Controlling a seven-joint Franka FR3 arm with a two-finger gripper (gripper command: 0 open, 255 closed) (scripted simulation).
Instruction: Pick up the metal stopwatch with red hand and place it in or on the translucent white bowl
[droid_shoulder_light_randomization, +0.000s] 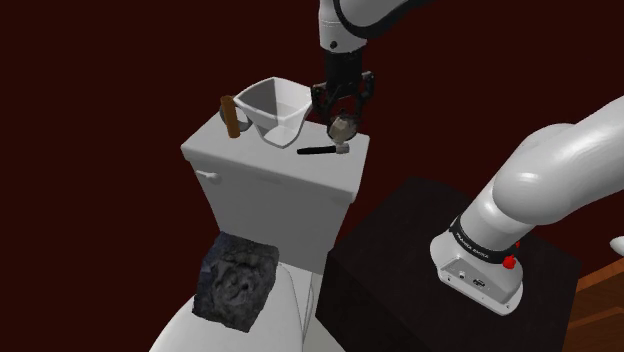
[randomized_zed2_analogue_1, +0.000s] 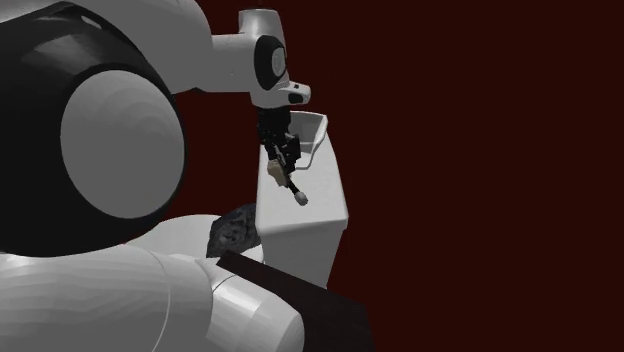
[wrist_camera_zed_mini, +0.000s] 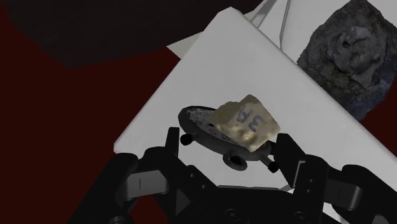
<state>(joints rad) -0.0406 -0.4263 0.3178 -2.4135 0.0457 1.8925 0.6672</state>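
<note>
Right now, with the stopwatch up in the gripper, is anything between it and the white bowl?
Nothing visible. The gripper holds the stopwatch above the tank lid, close beside the open bowl. The black tool lies on the lid lower down; the brown-handled item sits beyond the bowl. Only the bowl's rim needs clearing.

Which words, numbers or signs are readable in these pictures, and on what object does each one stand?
Nothing reads with certainty.
Blue marks, perhaps "3", on the pale block against the stopwatch between the fingers of the gripper: blurred.
White lettering on the black band around the arm: too small to read.
Marks on the stopwatch dial: too small to read.
</note>
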